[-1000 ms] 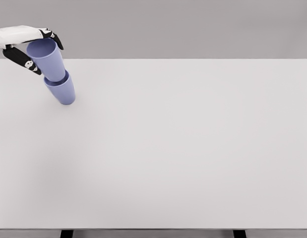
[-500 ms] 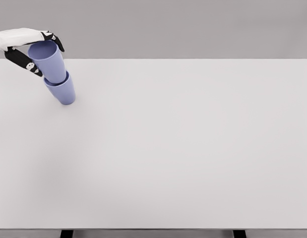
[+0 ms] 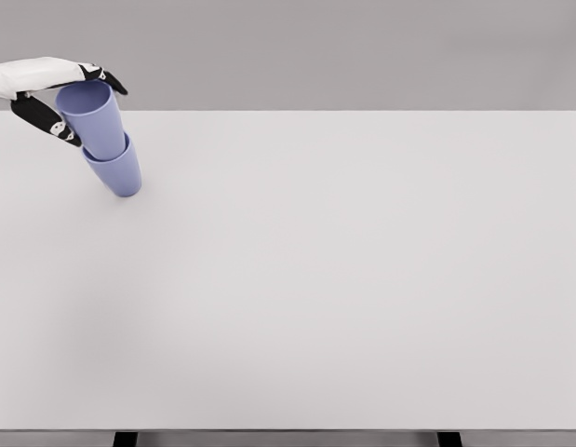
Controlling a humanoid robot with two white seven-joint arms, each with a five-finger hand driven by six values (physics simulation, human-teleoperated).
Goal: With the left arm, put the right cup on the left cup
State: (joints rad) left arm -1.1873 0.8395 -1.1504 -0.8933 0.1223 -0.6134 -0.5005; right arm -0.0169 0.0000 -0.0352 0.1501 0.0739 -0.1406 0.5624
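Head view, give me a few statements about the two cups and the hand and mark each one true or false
1. The upper cup sits nested in the mouth of the lower cup. True.
2. The left hand is around the lower cup. False: its fingers are at the upper cup's rim.
3. The stacked cups stand in the far left corner of the table. True.
4. The right hand rests on the table beside the cups. False: no right hand is in view.
5. The two cups differ in colour. False: both are the same blue-violet.
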